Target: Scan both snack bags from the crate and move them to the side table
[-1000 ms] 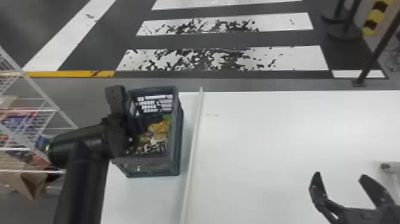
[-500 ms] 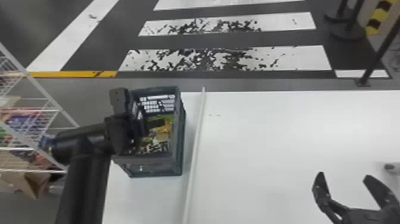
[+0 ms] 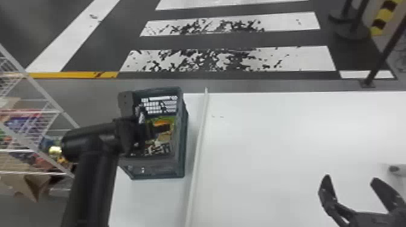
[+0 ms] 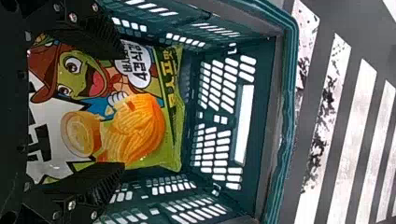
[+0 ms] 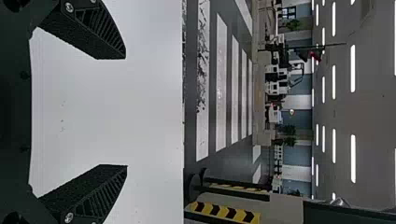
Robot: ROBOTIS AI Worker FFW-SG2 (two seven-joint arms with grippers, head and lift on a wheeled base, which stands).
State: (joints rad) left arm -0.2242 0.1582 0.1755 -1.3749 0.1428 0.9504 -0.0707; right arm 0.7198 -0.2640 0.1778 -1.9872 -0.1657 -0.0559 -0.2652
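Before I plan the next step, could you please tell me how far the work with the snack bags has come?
Done: only the approach; the left gripper is over a snack bag in the crate. In hand: nothing yet, since its fingers are open, like those of the right gripper at the white table. Left: apparently gripping, scanning and moving this bag. How far the second bag is, I cannot tell.

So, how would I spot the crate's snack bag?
On the white table, toward the left, stands a dark green crate. Inside lies the bag. Unlike the crate's plain slotted walls, it bears a grinning green cartoon face, a brown hat and orange crisps.
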